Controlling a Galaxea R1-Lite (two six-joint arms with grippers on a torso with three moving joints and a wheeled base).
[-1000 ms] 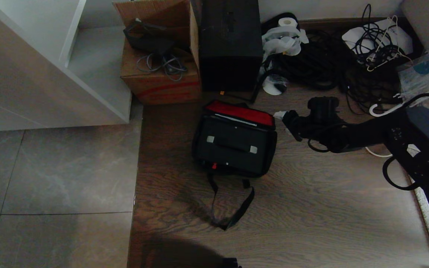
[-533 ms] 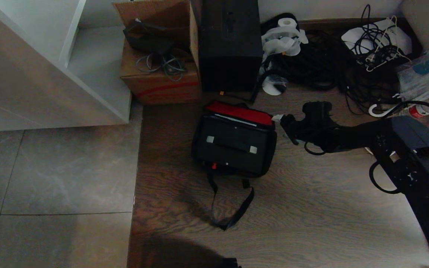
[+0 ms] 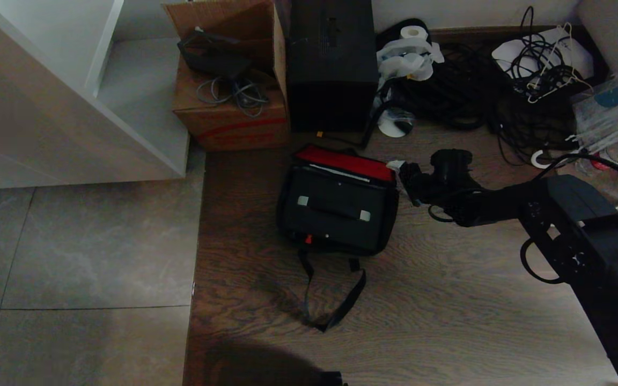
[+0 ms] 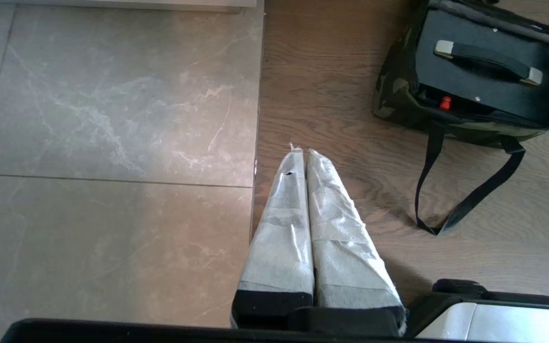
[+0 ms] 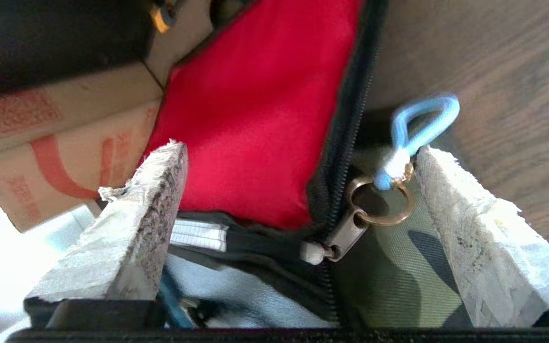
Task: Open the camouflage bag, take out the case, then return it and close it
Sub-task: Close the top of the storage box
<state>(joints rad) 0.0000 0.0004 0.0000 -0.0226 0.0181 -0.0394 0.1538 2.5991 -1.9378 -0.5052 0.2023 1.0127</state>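
Camouflage bag (image 3: pixel 337 206) is lying open on the wooden floor (image 3: pixel 448 300), lid flap folded back toward the wall and showing its red lining (image 3: pixel 345 161). The case (image 3: pixel 335 212) is sitting inside the bag, black handle facing up, small red tab (image 3: pixel 308 239) at the near edge. The bag's black strap (image 3: pixel 336 300) is trailing across the floor toward the robot.

Right pincer (image 3: pixel 404 174) is reaching in from the right, at the bag's far right corner beside the red flap. In the right wrist view its fingers (image 5: pixel 141 224) are standing wide apart, straddling the corner of the bag: the zip slider (image 5: pixel 336 236) with its brass ring (image 5: pixel 382 202) and blue cord loop (image 5: pixel 420 124) is lying between them, close to one finger; actual contact cannot be told. Nothing is being clamped.

Left pincer (image 4: pixel 301 151) is hanging above the seam between the grey tiles (image 4: pixel 112 143) and the wooden floor, fingers pressed together and empty, well apart from the bag.

Behind the bag, a cardboard box (image 3: pixel 228 107) and a taller black box (image 3: pixel 332 64) are standing side by side; tangled cables (image 3: pixel 475 91) are lying to their right
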